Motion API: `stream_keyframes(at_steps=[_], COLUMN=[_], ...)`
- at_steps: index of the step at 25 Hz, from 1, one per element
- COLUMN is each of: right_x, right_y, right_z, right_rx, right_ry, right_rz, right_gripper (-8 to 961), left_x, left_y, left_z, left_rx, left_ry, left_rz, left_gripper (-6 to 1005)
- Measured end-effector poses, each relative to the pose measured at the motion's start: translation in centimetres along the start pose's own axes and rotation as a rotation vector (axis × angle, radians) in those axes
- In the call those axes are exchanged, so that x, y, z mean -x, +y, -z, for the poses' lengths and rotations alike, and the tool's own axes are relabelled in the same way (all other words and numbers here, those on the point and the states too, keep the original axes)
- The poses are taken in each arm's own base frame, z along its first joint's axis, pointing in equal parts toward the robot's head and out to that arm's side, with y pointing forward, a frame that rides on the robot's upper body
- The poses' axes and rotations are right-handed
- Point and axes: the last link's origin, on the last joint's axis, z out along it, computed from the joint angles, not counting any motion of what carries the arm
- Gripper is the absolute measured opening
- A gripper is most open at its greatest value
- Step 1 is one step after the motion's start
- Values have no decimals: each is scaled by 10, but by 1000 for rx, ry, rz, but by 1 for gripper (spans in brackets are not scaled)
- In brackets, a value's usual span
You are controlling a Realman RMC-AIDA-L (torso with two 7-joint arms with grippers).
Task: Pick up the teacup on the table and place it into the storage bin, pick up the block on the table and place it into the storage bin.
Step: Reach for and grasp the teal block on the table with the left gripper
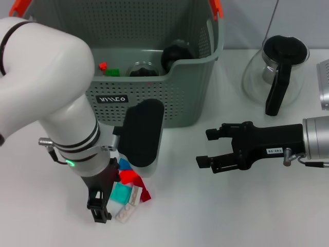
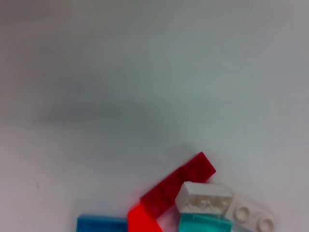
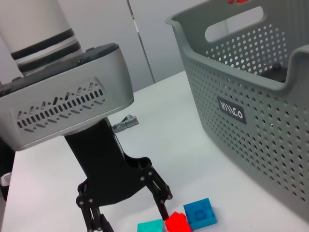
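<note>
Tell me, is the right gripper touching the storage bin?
Apart. The head view shows bare white table between the right gripper and the storage bin; its open jaws hover beside the bin's front corner.

Blocks (image 2: 193,203) cut by wrist-view edge — storage bin (image 1: 154,92) contents half-hidden, dark, unidentifiable.

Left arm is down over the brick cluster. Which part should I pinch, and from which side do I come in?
Come in from the left, as the left gripper is already down, open, just left of the block cluster. Probably pinch the raised teal brick with the clear brick across their flat side walls; the red plates lie flat on the table, too low to catch.
</note>
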Motion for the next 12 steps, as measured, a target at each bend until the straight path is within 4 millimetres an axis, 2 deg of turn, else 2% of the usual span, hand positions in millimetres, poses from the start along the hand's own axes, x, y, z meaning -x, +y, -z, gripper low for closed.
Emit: stream_keyframes(at_steps=[12], right_x=[0], right_y=[-1], right_z=[1], right_rx=[-3], right_ry=[1], right_rz=[2], right_gripper=[924], left_x=[-4], left_y=[-4], left_z=[0], left_rx=[3], left_ry=[4], left_rz=[-17], left_gripper=[831])
